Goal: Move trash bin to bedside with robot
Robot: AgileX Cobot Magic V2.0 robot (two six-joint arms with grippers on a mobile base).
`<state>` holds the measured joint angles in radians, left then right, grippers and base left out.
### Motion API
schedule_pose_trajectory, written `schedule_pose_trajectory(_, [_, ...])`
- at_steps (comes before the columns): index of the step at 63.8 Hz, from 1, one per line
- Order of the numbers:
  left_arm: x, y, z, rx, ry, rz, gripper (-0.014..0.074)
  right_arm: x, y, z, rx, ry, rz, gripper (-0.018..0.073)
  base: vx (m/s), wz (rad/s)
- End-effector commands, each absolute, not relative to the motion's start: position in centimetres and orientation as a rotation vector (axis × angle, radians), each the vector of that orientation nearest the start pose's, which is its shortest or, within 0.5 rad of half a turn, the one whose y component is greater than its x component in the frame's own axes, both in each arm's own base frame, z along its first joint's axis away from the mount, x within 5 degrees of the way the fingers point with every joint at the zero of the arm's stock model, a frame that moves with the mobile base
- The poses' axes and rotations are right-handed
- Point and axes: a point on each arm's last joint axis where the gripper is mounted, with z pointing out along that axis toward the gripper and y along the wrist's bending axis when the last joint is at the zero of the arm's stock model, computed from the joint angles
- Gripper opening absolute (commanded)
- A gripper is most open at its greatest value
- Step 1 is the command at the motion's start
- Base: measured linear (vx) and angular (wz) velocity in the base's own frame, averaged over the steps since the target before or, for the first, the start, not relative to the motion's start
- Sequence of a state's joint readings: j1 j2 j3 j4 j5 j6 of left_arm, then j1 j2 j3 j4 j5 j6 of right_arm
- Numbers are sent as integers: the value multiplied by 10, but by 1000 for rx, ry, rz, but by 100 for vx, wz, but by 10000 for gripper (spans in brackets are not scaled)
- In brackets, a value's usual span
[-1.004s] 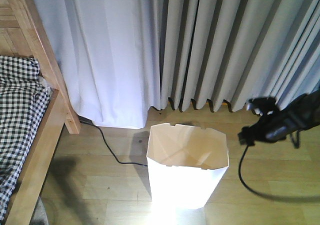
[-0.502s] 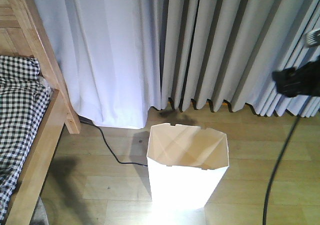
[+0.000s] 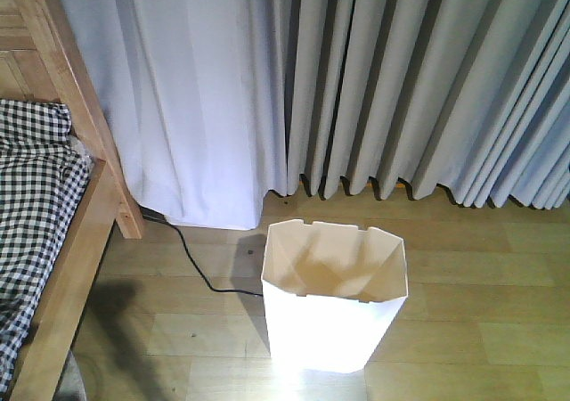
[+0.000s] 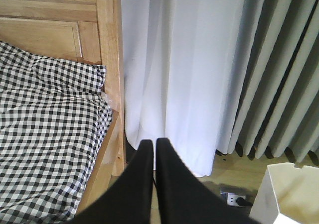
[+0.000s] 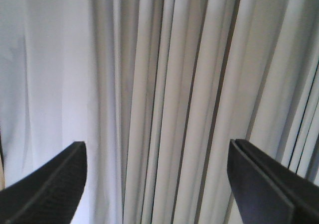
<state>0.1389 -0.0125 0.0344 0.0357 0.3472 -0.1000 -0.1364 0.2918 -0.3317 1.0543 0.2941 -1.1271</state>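
Fingers of the right arm (image 5: 157, 184) have left the front view; trash bin (image 3: 334, 307) unmoved.

white trash bin (image 3: 331, 325), black-and-white checked bedding (image 3: 31, 196)

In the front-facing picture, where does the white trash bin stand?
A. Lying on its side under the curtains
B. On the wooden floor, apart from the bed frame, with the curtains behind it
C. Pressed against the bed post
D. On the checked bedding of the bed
B: the trash bin stands upright on the wooden floor, with a stretch of bare floor and a black cable between it and the bed frame, and the curtains behind.
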Motion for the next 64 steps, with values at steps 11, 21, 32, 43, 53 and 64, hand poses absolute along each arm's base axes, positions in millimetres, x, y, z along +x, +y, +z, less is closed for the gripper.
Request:
schedule_pose_trajectory(11, [53, 8, 176, -191, 1766, 54, -6, 54, 12, 286, -126, 1450, -16, 566, 0, 0])
schedule_pose_trajectory(21, [53, 8, 176, -191, 1766, 54, -6, 52, 13, 287, -117, 1441, 4, 566, 0, 0])
schedule_pose_trajectory(32, [53, 8, 176, -191, 1766, 54, -6, 53, 11, 288, -98, 1432, -2, 561, 0, 0])
schedule_pose_trajectory(43, [53, 8, 176, -191, 1766, 54, -6, 53, 9, 288, -118, 1430, -66, 351, 0, 0])
schedule_pose_trajectory(53, [53, 8, 176, -191, 1766, 54, -6, 53, 9, 288, -116, 1430, -64, -16, 0, 0])
schedule_pose_trajectory(64, [53, 8, 176, -191, 1766, 54, -6, 53, 9, 288, -104, 1428, -47, -11, 0, 0])
